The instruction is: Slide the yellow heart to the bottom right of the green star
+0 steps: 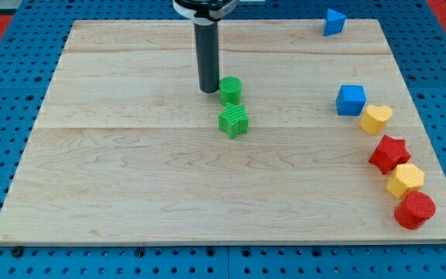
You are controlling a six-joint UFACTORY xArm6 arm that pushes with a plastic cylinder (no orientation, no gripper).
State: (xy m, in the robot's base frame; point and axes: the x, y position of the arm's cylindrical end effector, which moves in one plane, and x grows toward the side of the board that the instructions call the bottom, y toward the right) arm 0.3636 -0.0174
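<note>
Camera view: the rod stood upright; my tip (208,91) rested on the counter (130,170), touching the left side of a green cylinder (231,89). The end effector was a plain rod without jaws. The green star (234,122) lay just below. The yellow heart (375,118) sat well apart at the view's right, touching a blue cube (351,100), above a red star (389,153).

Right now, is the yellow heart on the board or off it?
On the board. The yellow heart rests flat on the wooden board near the view's right edge, just right of the blue cube, far from my tip.
</note>
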